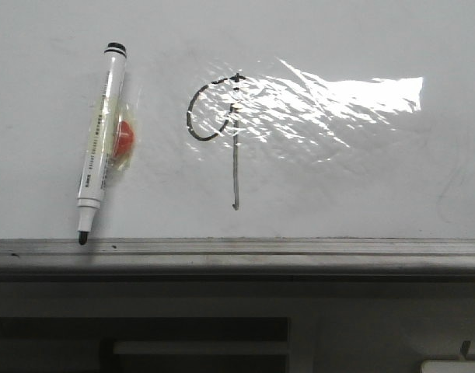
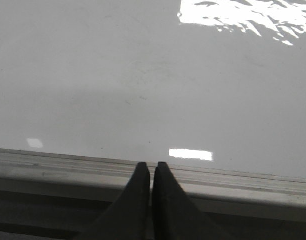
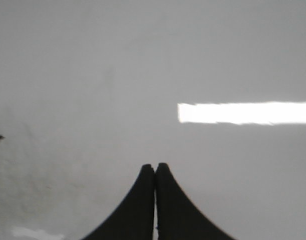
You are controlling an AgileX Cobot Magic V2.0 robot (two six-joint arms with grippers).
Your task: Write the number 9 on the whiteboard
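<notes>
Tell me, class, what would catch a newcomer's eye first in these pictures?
First, the number 9, drawn in thin black line near the middle of the whiteboard, its loop partly washed out by a bright glare patch to its right. Next, the marker lying left of it, tip down at the grey rail, with a red blob beside its barrel. Both wrist views show shut, empty grippers, left and right, over the board.

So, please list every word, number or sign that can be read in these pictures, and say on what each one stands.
"9": the number 9, hand-drawn in black on the whiteboard.
Printed line along the marker barrel: too small and blurred to read.
Both wrist views: no text.
</notes>
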